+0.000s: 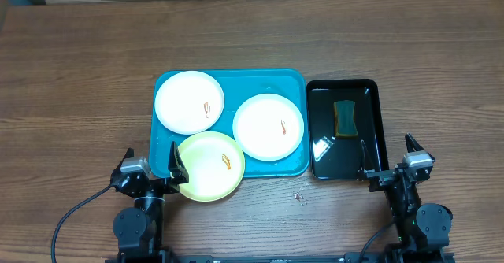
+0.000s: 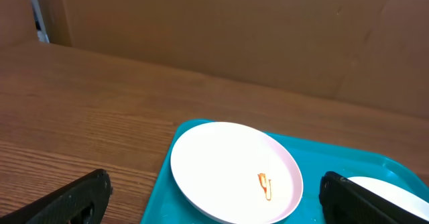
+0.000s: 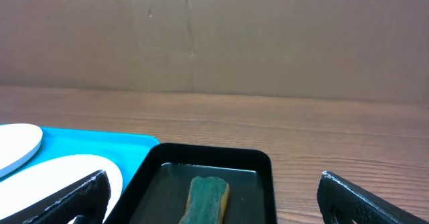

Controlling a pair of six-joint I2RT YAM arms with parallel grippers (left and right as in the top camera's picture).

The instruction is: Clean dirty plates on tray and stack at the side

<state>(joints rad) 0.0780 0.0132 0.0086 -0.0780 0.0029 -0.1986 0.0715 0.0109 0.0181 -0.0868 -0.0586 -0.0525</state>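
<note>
A brown wooden bench (image 1: 79,74) runs back to a plain cardboard wall.

**Doing the step well:** Nothing is picked up yet, so the job probably starts with fetching the sponge (image 1: 345,117).
- The left hand (image 1: 151,150) is spread fully wide and empty. It would do best to pin a plate by its rim, so the plate does not slide while it is wiped.
- The right hand (image 1: 387,146) is just as wide and empty. It should reach far and a little left, then close across the sponge's narrow sides without hitting the black tray (image 1: 323,98) wall.

**Where things lie:**
- The tray (image 1: 260,82) sits mid-bench, its near-left corner just beside the left hand.
- The green plate (image 1: 211,168) is nearest that hand and overhangs the tray's near rim.
- One white plate (image 1: 189,101) lies farther off, and the other white plate (image 1: 268,127) lies to the right.
- Each plate carries a small orange smear.
- The black tray sits close against the tray's right side, with the sponge at its far half, ahead and left of the right hand.
</note>
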